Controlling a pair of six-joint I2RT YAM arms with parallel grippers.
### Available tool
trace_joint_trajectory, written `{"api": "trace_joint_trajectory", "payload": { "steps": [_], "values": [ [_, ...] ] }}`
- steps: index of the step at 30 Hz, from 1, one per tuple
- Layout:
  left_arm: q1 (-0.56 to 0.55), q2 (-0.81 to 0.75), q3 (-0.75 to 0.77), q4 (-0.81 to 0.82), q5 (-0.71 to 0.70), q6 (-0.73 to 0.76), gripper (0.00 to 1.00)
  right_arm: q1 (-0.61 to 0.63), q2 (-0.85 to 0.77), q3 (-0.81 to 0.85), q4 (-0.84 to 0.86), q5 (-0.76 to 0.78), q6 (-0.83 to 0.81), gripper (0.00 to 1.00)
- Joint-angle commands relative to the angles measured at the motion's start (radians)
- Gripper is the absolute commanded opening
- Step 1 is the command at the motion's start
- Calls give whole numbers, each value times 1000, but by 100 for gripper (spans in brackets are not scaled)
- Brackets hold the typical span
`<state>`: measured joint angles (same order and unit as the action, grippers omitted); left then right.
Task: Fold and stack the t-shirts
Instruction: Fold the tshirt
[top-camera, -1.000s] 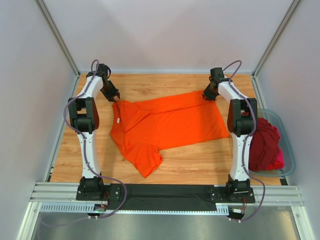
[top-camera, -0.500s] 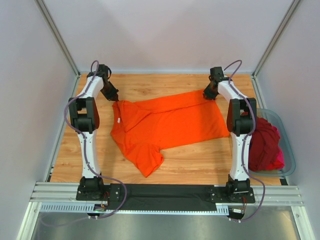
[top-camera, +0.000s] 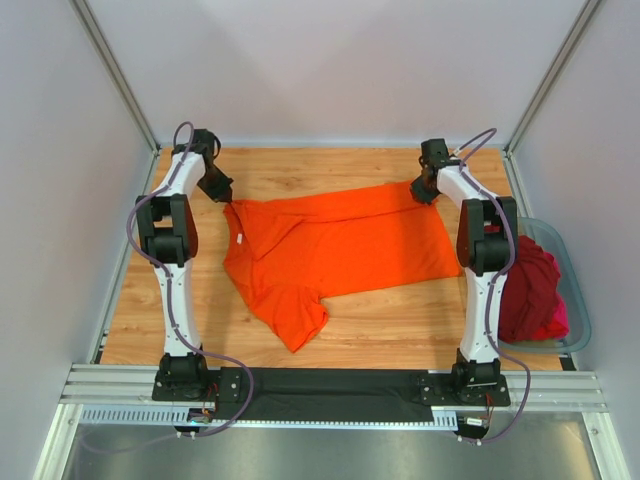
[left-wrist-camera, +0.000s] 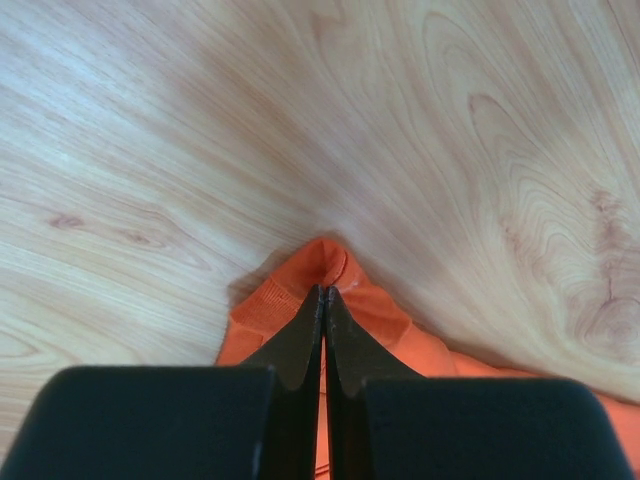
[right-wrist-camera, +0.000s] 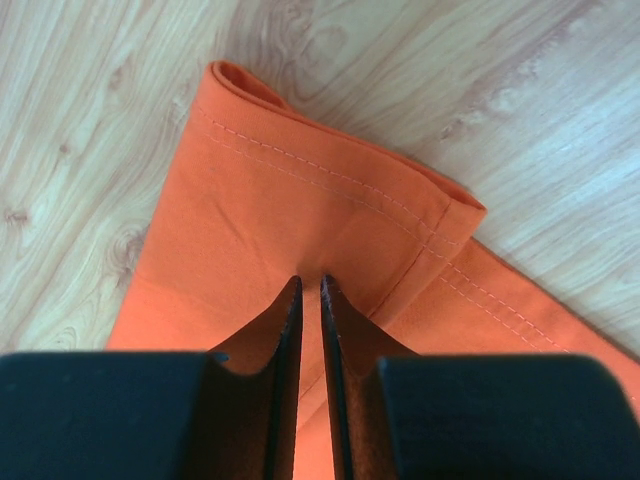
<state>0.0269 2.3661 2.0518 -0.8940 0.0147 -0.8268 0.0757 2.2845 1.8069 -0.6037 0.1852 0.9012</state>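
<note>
Two arms, top view: the left gripper (top-camera: 228, 197) sits at the far-left corner of the orange t-shirt (top-camera: 340, 245) and the right gripper (top-camera: 420, 190) at its far-right corner. The shirt lies spread on the table (top-camera: 380, 165), with one sleeve trailing toward the near edge.
Waiting pile, top view: a dark red t-shirt (top-camera: 525, 280) and a pink t-shirt (top-camera: 560, 322) are heaped in the tub (top-camera: 565, 250) on the right, well apart from the orange one.
Risk, top view: the far edge runs slanted between the two pinches and the cloth shows creases. If the arms carry it at uneven pace, I judge the fold would land skewed, and the trailing sleeve could drag and bunch.
Left pincer, left wrist view: the fingers (left-wrist-camera: 300, 340) are pressed together on a small peak of orange cloth, and only a little fabric shows past the tips.
Risk, left wrist view: so shallow a bite could slip free once the shirt's weight pulls on it, dropping that corner.
Right pincer, right wrist view: the fingers (right-wrist-camera: 275, 340) are all but together, with a thin slot between them, clamped on the hemmed corner. That corner is turned over on itself.
Risk, right wrist view: I cannot tell whether both layers are caught. If only one is, the other would sag, and the doubled corner could be pressed into the fold as a lump.
</note>
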Motion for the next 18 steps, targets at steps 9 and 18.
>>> {"api": "trace_joint_trajectory", "payload": {
  "steps": [9,18],
  "values": [
    [42,71,132,101,50,-51,0,-7,-7,-29,-47,106,79,15],
    [56,86,251,149,234,54,26,-8,-5,45,-54,4,-8,19]
  ]
}}
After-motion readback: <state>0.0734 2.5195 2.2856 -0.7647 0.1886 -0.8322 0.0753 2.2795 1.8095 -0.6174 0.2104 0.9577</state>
